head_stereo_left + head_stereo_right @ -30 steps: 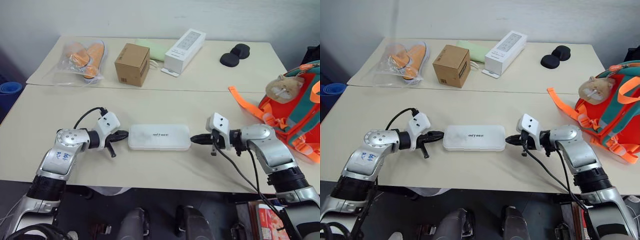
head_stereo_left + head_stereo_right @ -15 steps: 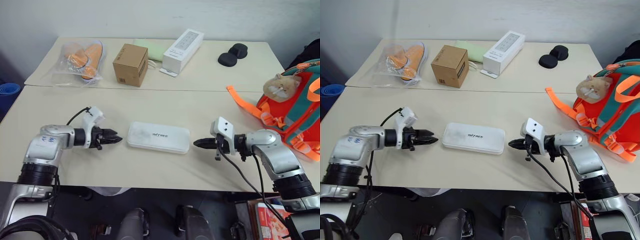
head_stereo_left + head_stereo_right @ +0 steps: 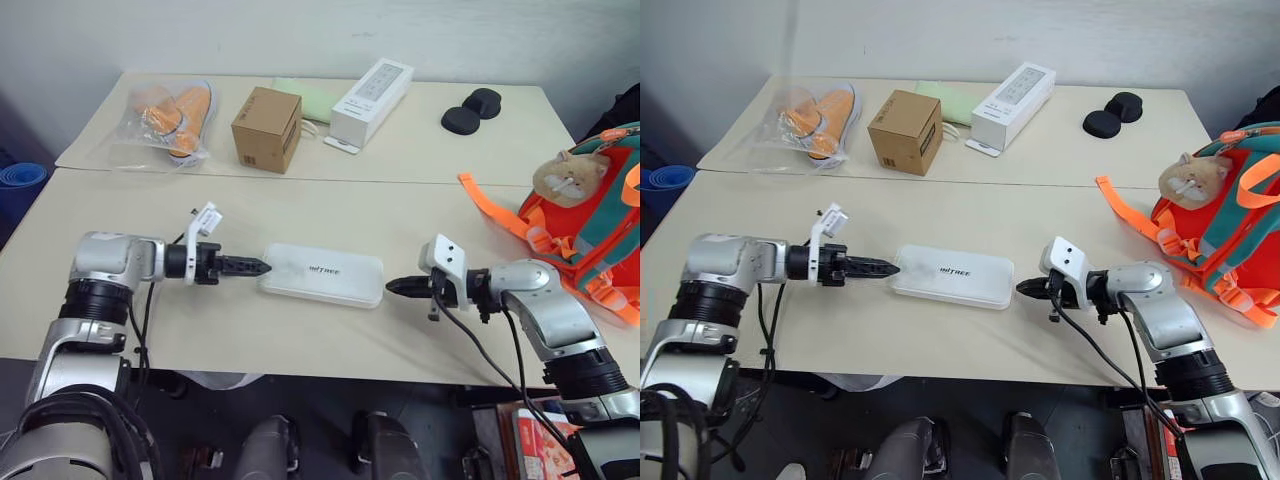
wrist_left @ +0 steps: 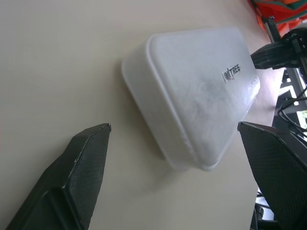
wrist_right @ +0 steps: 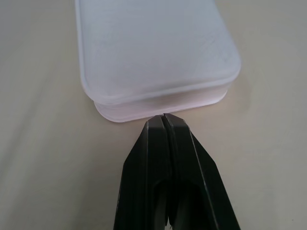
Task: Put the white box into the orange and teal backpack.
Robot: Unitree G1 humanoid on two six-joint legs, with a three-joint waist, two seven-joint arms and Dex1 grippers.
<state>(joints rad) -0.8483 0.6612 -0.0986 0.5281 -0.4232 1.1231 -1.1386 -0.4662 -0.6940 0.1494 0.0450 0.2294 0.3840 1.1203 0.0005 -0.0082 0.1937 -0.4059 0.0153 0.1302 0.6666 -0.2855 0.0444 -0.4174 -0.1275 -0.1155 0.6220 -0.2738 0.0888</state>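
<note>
One white box (image 3: pixel 321 276) reading "UNITREE" lay on the desk (image 3: pixel 400 210) between spread left fingers (image 4: pixel 86 163) and pinched right fingers (image 5: pixel 165 158); cardboard cube (image 3: pixel 266 128) behind.

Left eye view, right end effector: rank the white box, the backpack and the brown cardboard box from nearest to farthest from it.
1. White box: on the near table, its end right by the shut right end effector.
2. Backpack: on the robot's right, at the table's edge.
3. Brown cardboard box: on the far table, toward the robot's left.
</note>
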